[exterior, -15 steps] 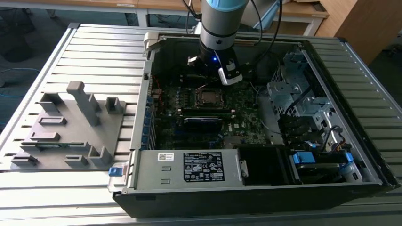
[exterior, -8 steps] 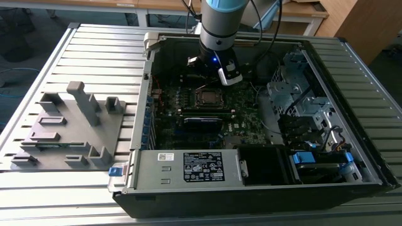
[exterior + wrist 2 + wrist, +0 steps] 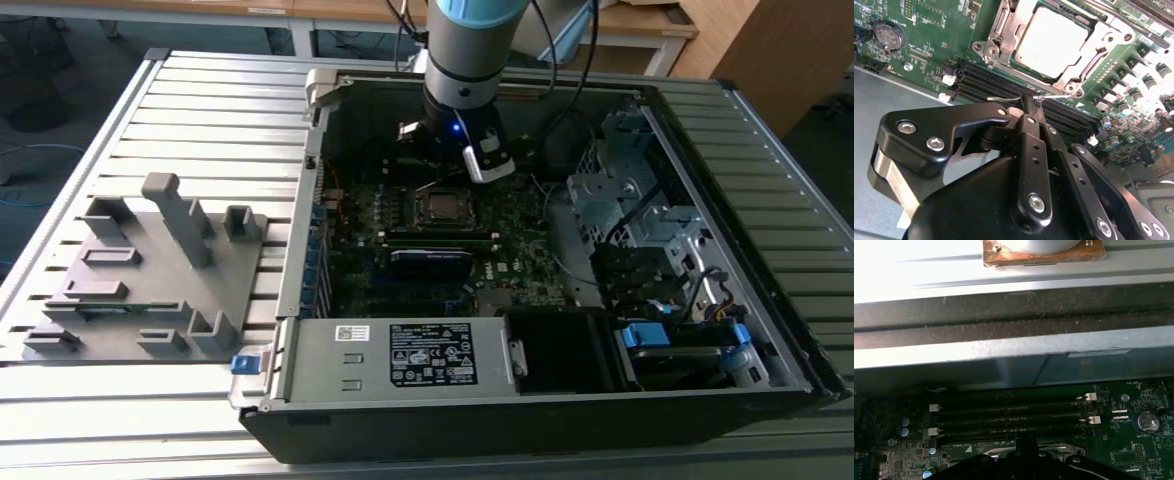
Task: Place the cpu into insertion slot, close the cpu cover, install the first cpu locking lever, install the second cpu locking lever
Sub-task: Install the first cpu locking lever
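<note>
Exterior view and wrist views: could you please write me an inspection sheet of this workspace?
Surface: slatted metal table carrying an open computer case.
Job's things: cpu seated under the closed cpu cover; locking lever at the gripper tips.
Clutter: grey fixture block on the exterior view's left.
Grippers: gripper shut, above the memory slots.
Cables: black cables along the arm.
Surroundings: wooden furniture behind.

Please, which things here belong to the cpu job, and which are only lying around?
For the job:
cpu, already seated
cpu cover, framing it
thin locking lever, beside the gripper tip

Just lying about:
memory slots
coin battery
grey fixture outside the case
power supply
</note>
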You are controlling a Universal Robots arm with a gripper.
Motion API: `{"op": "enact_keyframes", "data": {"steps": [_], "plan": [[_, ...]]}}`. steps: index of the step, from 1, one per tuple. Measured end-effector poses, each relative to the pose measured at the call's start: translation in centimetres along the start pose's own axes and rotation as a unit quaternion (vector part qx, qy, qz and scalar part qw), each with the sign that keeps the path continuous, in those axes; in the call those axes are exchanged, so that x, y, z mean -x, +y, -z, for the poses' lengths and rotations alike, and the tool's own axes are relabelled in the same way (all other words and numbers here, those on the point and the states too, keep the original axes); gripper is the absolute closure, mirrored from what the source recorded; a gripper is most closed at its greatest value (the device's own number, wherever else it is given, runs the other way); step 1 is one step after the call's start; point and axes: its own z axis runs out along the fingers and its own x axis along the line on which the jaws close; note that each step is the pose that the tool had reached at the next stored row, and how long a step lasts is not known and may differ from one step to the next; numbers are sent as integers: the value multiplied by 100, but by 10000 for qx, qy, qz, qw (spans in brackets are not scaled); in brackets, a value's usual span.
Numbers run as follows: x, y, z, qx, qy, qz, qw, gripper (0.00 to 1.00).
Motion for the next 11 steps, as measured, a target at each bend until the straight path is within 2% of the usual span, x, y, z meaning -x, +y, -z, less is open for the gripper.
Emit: {"op": "enact_keyframes", "data": {"steps": [11], "plan": [[27,-5,-30,0,-1,-1,10000,90]]}}
